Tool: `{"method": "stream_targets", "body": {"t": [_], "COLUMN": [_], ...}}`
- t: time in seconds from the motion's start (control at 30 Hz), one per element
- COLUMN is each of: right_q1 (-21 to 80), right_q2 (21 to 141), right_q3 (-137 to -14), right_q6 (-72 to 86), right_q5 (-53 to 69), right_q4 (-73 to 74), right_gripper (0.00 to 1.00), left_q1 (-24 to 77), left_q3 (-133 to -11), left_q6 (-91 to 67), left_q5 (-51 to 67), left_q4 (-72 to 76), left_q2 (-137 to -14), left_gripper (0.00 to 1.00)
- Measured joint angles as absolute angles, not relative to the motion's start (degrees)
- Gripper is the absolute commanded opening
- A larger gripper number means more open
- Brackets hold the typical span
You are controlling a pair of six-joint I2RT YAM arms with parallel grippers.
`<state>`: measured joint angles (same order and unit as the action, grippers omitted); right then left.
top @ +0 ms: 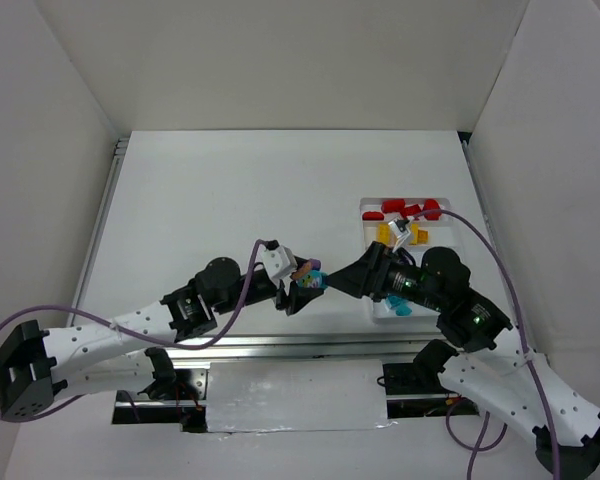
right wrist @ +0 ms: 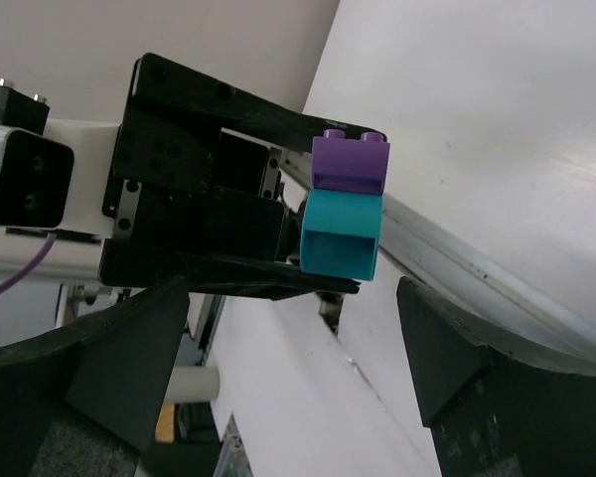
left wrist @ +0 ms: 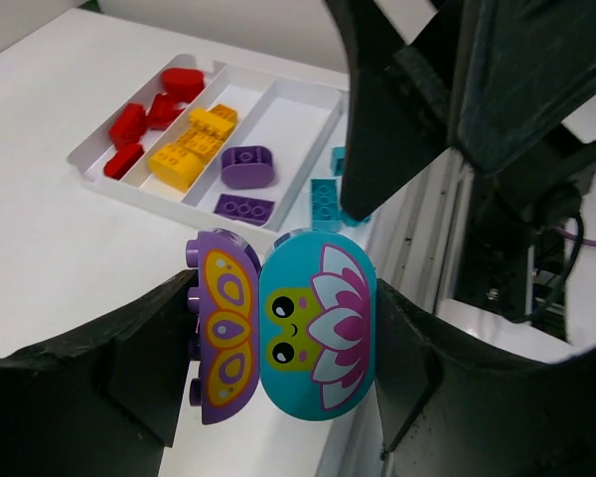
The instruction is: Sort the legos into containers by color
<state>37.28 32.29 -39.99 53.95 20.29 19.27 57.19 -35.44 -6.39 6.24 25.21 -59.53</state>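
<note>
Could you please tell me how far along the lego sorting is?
Done: red bricks, yellow bricks, purple bricks and teal bricks lie in separate compartments of the tray. In hand: the left gripper clamps a joined purple-and-teal pair, the open right gripper facing it. Left: splitting that pair and placing each half.

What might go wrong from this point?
1. The left gripper pinches the purple-and-teal brick pair in mid-air, away from the tray; if the open right gripper pulls crookedly, a brick may drop near the edge of the table.
2. The two grippers are close and may collide.
</note>
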Motion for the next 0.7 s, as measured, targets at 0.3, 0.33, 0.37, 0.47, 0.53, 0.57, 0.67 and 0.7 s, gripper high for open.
{"method": "stream_targets", "body": {"t": [0.3,0.33,0.37,0.47,0.53,0.57,0.67,0.7], "right_q1": [53.74,54.72,55.24,55.55,55.53,55.51,55.83,55.86], "right_q2": [34.74,35.07,35.46,35.24,34.54,34.33,34.26,34.26], "right_q3": [-39.75,-39.75,-39.75,-39.72,-39.55,-39.27,-39.07,-38.98], "right_q6": [58.35,58.74,58.92,59.44,59.20,59.24,58.85,58.81], "right_q5": [8.40,6.61,5.19,0.71,-2.13,-2.28,-3.07,-3.05], "right_q4": [19.70,19.99,20.34,21.61,22.90,22.85,23.07,22.94], "right_gripper": [0.85,0.81,0.77,0.55,0.32,0.25,0.08,0.00], "left_q1": [66.87,67.26,67.44,67.68,67.70,67.68,67.79,67.83], "left_q3": [-36.80,-36.88,-36.88,-36.88,-37.01,-37.12,-37.15,-37.15], "left_q6": [-2.76,-2.70,-2.57,-1.80,-1.67,-1.67,-1.52,-1.39], "left_q5": [0.84,0.58,0.25,-0.47,-1.26,-1.34,-1.52,-1.72], "left_q4": [21.82,21.80,21.80,21.63,22.02,21.96,22.06,22.04], "left_q2": [-58.26,-58.63,-58.87,-59.40,-59.46,-59.42,-59.48,-59.48], "left_gripper": [0.00,0.00,0.00,0.00,0.04,0.06,0.17,0.22]}}
